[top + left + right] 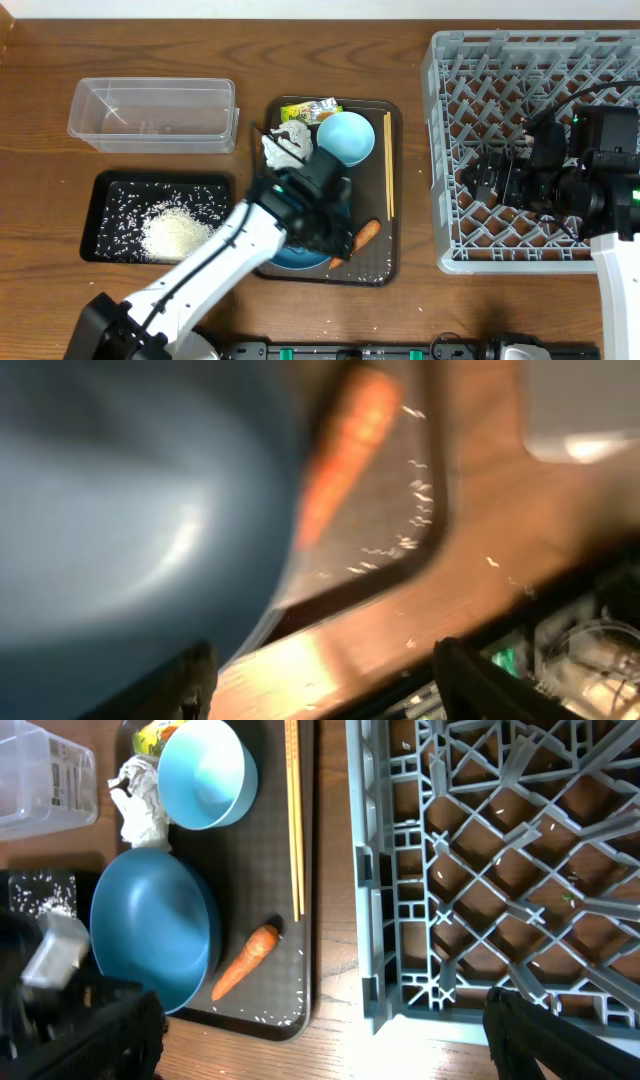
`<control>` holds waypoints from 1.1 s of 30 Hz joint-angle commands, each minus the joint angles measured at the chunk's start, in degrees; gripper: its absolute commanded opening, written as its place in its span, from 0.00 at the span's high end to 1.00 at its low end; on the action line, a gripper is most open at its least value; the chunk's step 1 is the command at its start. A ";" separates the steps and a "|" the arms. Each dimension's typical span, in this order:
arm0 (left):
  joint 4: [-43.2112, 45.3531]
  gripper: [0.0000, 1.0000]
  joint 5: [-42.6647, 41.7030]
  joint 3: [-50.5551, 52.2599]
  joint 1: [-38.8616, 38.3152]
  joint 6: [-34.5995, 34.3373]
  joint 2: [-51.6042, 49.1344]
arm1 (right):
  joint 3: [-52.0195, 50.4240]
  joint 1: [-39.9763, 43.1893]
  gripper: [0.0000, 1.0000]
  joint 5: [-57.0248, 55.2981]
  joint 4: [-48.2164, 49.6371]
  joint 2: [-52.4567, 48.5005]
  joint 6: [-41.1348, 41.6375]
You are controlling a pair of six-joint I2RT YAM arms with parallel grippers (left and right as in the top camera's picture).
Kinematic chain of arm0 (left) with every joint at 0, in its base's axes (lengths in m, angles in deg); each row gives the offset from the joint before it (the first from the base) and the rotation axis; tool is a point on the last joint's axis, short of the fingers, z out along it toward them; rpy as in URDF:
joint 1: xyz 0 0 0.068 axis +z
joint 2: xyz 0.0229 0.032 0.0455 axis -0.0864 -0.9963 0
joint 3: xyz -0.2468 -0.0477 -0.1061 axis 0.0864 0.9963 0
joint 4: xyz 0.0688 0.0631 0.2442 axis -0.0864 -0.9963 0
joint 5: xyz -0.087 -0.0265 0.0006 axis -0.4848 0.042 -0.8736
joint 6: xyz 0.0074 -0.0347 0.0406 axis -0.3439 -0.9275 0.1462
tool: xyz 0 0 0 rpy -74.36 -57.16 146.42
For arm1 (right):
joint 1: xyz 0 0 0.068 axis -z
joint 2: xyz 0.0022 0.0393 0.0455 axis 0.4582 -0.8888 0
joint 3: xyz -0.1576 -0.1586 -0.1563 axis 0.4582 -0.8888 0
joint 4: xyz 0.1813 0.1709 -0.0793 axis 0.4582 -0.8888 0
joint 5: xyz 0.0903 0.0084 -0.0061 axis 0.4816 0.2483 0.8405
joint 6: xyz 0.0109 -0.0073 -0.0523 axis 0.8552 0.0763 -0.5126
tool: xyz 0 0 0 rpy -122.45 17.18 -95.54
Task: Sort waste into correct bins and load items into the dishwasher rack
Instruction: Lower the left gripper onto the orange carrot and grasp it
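Overhead view: left fingers [190, 682] are seen apart and empty, set low beside the bowl [150, 935] on the tray [370, 195], judged ready to take the big blue bowl by its rim. Right fingers [570, 1040] are held wide, empty, over the rack [445, 150].

Robot lab bench staged as kitchen clean-up; left arm [200, 270] reaches in from 7 o'clock, right arm [600, 200] at 3 o'clock; wooden table [330, 60] holds grey dish rack [470, 70] at 3 o'clock, brown tray [372, 180] with bowls [345, 138] and carrot [362, 235] at centre, rice [175, 232] in black tray [90, 215] at 8 o'clock, clear tub [150, 115] at 10 o'clock; exposed wiring [590, 650] along 6 o'clock edge
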 commanded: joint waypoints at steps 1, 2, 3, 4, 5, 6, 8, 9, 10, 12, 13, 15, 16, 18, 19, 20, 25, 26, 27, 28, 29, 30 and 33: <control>0.39 0.36 -1.16 0.20 -3.13 -0.42 -0.79 | -0.28 -0.26 0.01 0.02 0.13 0.09 -0.85; 0.35 0.41 -1.20 0.28 -3.80 -1.29 -0.87 | -0.28 -0.26 0.01 0.04 0.13 0.09 -0.85; 0.33 0.46 -1.22 0.42 -4.42 -2.08 -0.98 | -0.28 -0.26 0.01 0.02 0.13 0.09 -0.85; 0.35 0.50 -1.22 0.61 -5.16 -2.95 -1.11 | -0.28 -0.26 0.01 0.04 0.11 0.09 -0.85; 0.33 0.52 -1.20 0.81 -5.79 -3.56 -1.25 | -0.28 -0.26 0.01 0.02 0.11 0.09 -0.85; 0.37 0.55 -1.18 1.05 -6.54 -3.82 -1.40 | -0.28 -0.26 0.01 0.02 0.13 0.09 -0.85; 0.37 0.60 -0.68 1.66 -7.87 -4.11 -1.66 | -0.28 -0.26 0.01 0.04 0.13 0.09 -0.85; 0.37 0.61 0.00 1.95 -8.28 -5.18 -1.77 | -0.28 -0.26 0.01 0.02 0.13 0.09 -0.85; 0.35 0.62 1.25 2.36 -8.70 -7.10 -1.92 | -0.28 -0.26 0.01 0.02 0.13 0.09 -0.85; 0.33 0.69 3.80 3.52 -8.85 -11.56 -2.19 | -0.28 -0.26 0.01 0.02 0.13 0.09 -0.85; 0.37 0.74 5.07 4.44 -8.83 -13.99 -2.32 | -0.28 -0.26 0.01 0.04 0.13 0.09 -0.85; 0.35 0.86 8.22 6.56 -8.83 -19.06 -2.36 | -0.28 -0.26 0.01 0.04 0.13 0.09 -0.85; 0.37 0.92 9.92 7.80 -8.83 -22.14 -2.36 | -0.28 -0.26 0.01 0.04 0.13 0.09 -0.85; 0.44 0.94 12.68 9.90 -8.83 -26.97 -2.36 | -0.28 -0.26 0.01 0.02 0.11 0.09 -0.85; 0.44 0.94 13.68 10.75 -8.83 -28.63 -2.36 | -0.28 -0.26 0.01 0.02 0.13 0.09 -0.85; 0.50 0.94 13.92 11.30 -8.83 -29.44 -2.36 | -0.28 -0.26 0.01 0.02 0.13 0.09 -0.85; 0.94 0.94 15.65 12.09 -8.83 -29.55 -2.34 | -0.28 -0.26 0.01 0.02 0.13 0.09 -0.85; 1.16 0.94 16.81 12.09 -8.83 -29.57 -2.36 | -0.28 -0.26 0.01 0.02 0.13 0.09 -0.85; 1.40 0.94 18.18 12.11 -8.83 -29.59 -2.36 | -0.28 -0.26 0.01 0.02 0.13 0.09 -0.85; 1.66 0.94 19.32 12.11 -8.83 -29.66 -2.36 | -0.28 -0.26 0.01 0.02 0.13 0.09 -0.85; 1.99 0.94 20.57 12.15 -8.83 -29.94 -2.36 | -0.28 -0.26 0.01 0.04 0.13 0.09 -0.85; 2.34 0.94 21.40 12.20 -8.83 -30.16 -2.36 | -0.28 -0.26 0.01 0.02 0.11 0.09 -0.85; 3.87 0.94 22.93 12.31 -8.81 -30.18 -2.36 | -0.28 -0.26 0.01 0.04 0.13 0.09 -0.85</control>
